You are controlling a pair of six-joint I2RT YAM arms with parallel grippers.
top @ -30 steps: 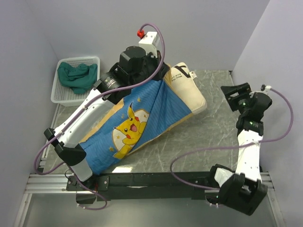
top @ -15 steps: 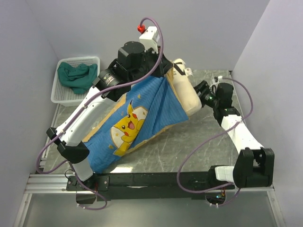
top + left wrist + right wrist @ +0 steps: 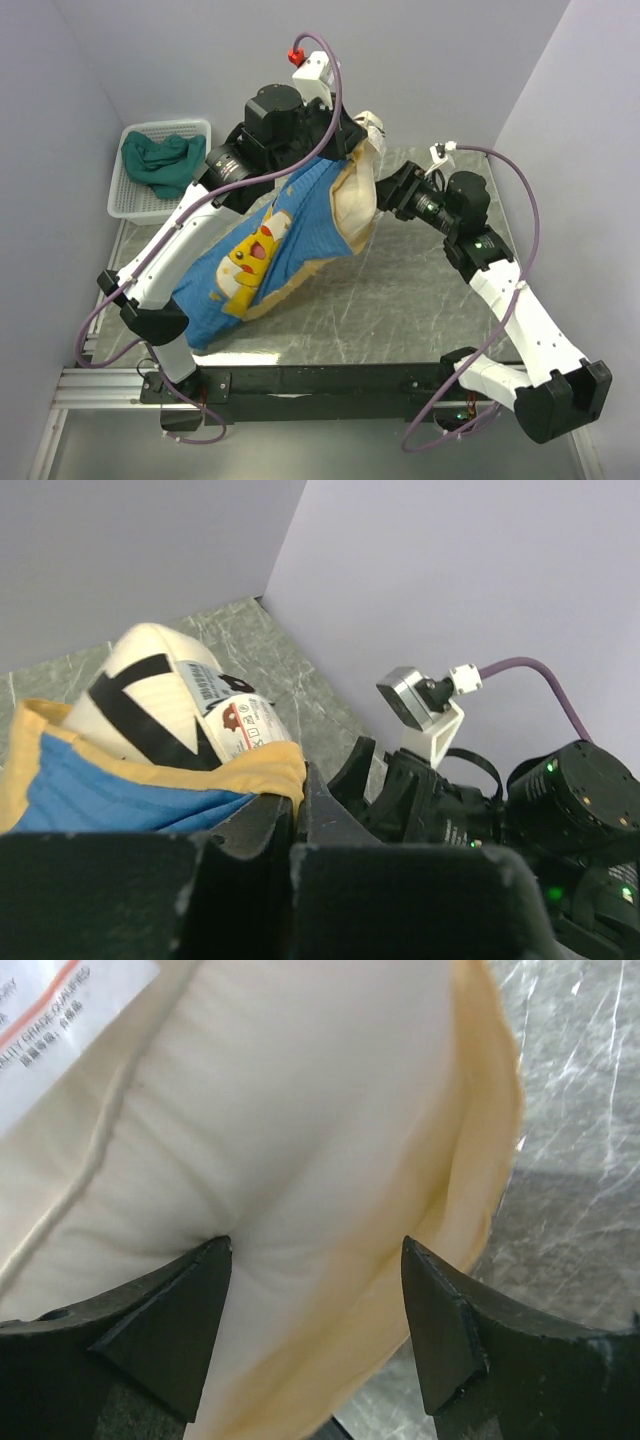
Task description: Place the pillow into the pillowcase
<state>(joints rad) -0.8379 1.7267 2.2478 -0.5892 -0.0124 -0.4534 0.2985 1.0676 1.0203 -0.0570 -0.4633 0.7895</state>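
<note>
Right pincer (image 3: 312, 1250) advanced, agape against pillow (image 3: 300, 1110) in pillowcase (image 3: 300, 215), left pincer (image 3: 300, 802) clamping rim

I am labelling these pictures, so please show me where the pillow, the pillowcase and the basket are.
pillow (image 3: 355, 197): top view, cream end sticking out of the case.
pillowcase (image 3: 305, 205): top view, blue outer side.
basket (image 3: 165, 124): top view, far rim.

right hand (image 3: 313, 1256) swung in against pillow (image 3: 352, 203) (fingers spread), pillowcase (image 3: 300, 215) lifted higher
</note>
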